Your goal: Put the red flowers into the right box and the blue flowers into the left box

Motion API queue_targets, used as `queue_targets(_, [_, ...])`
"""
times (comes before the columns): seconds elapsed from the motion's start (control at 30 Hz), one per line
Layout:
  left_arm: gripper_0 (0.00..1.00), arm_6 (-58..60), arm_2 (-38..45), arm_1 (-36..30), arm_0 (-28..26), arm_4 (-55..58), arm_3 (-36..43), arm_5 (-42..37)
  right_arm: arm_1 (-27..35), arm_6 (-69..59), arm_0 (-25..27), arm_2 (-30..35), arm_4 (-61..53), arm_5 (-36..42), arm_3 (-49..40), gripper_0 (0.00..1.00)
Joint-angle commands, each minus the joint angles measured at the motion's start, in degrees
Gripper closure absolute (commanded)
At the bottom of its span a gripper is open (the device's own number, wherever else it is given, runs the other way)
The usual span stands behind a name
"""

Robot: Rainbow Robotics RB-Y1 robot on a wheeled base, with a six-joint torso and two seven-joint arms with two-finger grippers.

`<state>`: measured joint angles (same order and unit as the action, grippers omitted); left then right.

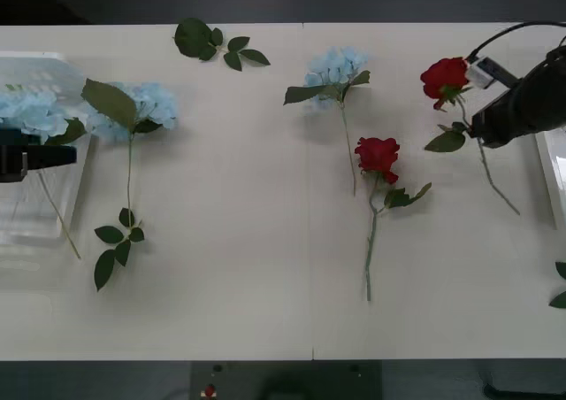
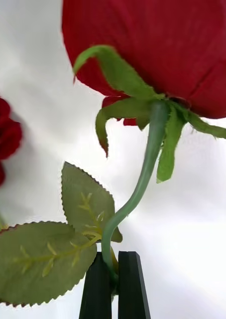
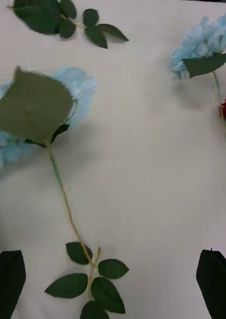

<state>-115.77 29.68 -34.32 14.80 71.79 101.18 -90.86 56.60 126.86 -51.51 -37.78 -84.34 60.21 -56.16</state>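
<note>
**Right gripper clamped on a rose stem near the table's right edge**

The right gripper (image 2: 113, 279) has its two black fingers pressed together on the thin green stem of a red rose (image 1: 445, 79), just below a pair of leaves. This rose sits near the far right corner of the white table (image 1: 248, 303), its stem trailing toward the right box (image 1: 555, 174), whose white rim shows at the right edge.

A second red rose (image 1: 378, 157) lies right of the table's middle, stem pointing to the near edge. Just beyond it, near the far edge, lies a blue flower (image 1: 335, 68).

The left gripper (image 3: 113, 279) hangs over the left part of the table with its fingers spread wide apart, holding nothing. Under it lies another blue flower (image 1: 141, 108), a broad leaf over its head, beside the left box (image 1: 53, 223). That box stands at the left edge with a blue flower (image 1: 31, 112) already inside.

A loose leaf sprig (image 1: 212, 44) lies at the far edge.
</note>
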Motion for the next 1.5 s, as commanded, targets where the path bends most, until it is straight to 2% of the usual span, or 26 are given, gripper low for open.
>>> queue_targets(0.03, [0.0,5.55,-6.48,-1.54,5.06,0.72,1.82,1.65,9.58,-2.4,-2.54,1.04,-3.82,0.26,0.53,1.0])
queue_targets(0.23, [0.0,10.38,-17.47,-1.54,6.47,-2.1,1.82,12.72,15.91,-1.88,-2.54,1.13,-7.16,0.17,9.14,1.0])
queue_targets(0.4, [0.0,11.44,-25.55,-1.45,6.38,-5.35,1.74,21.51,16.88,-1.44,-2.54,1.13,-6.54,-1.06,16.97,1.0])
queue_targets(0.57, [0.0,11.88,-32.67,-1.45,6.38,-6.75,0.68,28.28,14.68,-1.0,-2.45,1.13,-5.66,-6.07,23.29,1.0])
queue_targets(0.7, [0.0,11.53,-38.12,-1.45,6.38,-6.58,0.5,34.87,11.25,-0.82,-2.45,1.22,-1.79,-13.28,27.6,1.0])
queue_targets(0.93, [0.0,7.84,-41.2,-1.63,6.29,-5.0,-0.73,41.38,5.8,-1.17,-2.37,1.22,4.71,-22.07,33.93,1.0])
queue_targets(1.07, [0.0,0.72,-41.2,-2.77,6.2,3.79,-3.54,42.87,3.69,-0.91,-2.45,1.22,5.68,-25.58,37.18,1.0])
queue_targets(1.2, [0.0,-6.49,-41.2,-5.14,6.2,13.02,-6.17,43.57,3.52,-0.65,-2.37,1.22,6.29,-25.76,37.8,1.0])
queue_targets(1.23, [0.0,-9.65,-41.2,-6.11,6.29,16.98,-7.05,43.57,3.52,-0.38,-2.37,1.22,6.64,-25.76,37.8,0.78])
queue_targets(1.27, [0.0,-10.88,-41.2,-6.55,6.29,18.47,-7.32,43.57,3.52,-0.21,-2.45,1.22,6.82,-25.76,37.8,0.65])
queue_targets(1.33, [0.0,-13.87,-41.2,-7.96,6.2,22.95,-7.84,43.57,3.52,0.32,-2.45,1.22,7.08,-25.76,37.88,0.32])
queue_targets(1.37, [0.0,-15.1,-41.2,-8.57,6.2,24.97,-8.02,43.4,3.61,0.58,-2.45,1.22,7.17,-25.76,37.8,0.2])
queue_targets(1.43, [0.0,-16.77,-41.2,-9.36,6.2,28.49,-8.46,43.31,3.61,1.2,-2.45,1.22,7.17,-25.67,37.62,0.1])
queue_targets(1.5, [0.0,-17.39,-41.2,-9.71,6.2,30.6,-8.55,43.31,3.78,1.64,-2.37,1.57,7.17,-24.62,37.18,0.07])
